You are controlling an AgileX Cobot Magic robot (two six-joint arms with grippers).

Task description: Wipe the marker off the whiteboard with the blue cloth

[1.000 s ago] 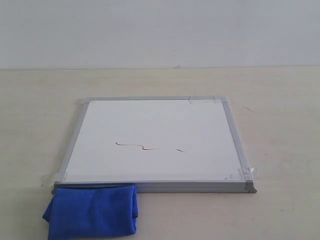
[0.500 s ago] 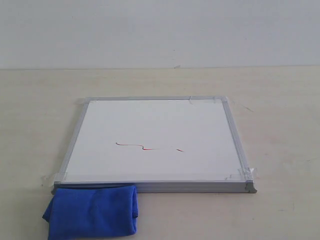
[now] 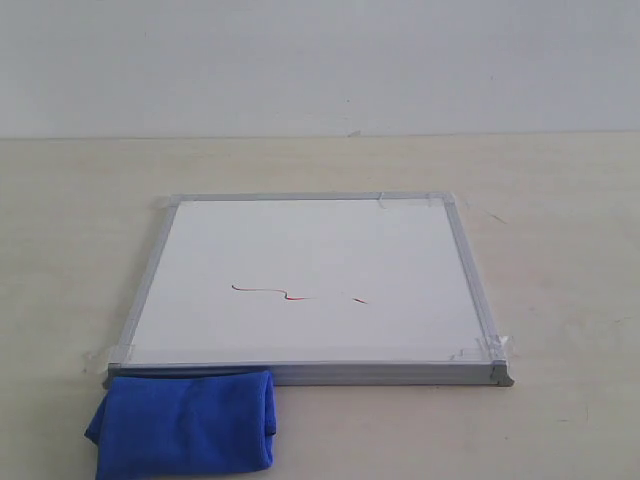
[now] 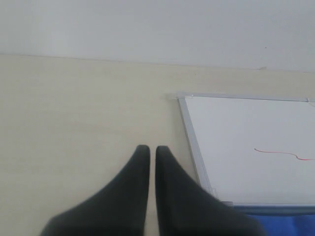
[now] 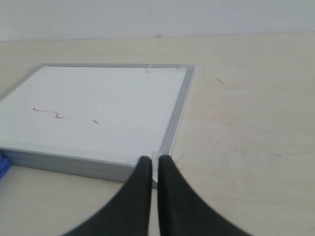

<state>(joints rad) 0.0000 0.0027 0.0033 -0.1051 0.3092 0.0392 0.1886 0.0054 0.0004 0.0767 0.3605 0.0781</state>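
Observation:
The whiteboard (image 3: 310, 280) lies flat on the table, silver-framed, with tape at its corners. A thin wavy red marker (image 3: 270, 292) line and a short dash cross its middle. The blue cloth (image 3: 185, 422) lies bunched on the table, touching the board's near left corner. Neither arm shows in the exterior view. My left gripper (image 4: 148, 149) is shut and empty over bare table left of the whiteboard (image 4: 256, 147), with the marker (image 4: 278, 153) and the blue cloth (image 4: 288, 223) in view. My right gripper (image 5: 155, 160) is shut and empty, near the whiteboard (image 5: 98, 108) corner; the marker (image 5: 54, 114) and a sliver of blue cloth (image 5: 3, 164) show.
The pale wooden table (image 3: 560, 200) runs back to a plain white wall (image 3: 320, 60). Small dark specks mark the table to the right of the board.

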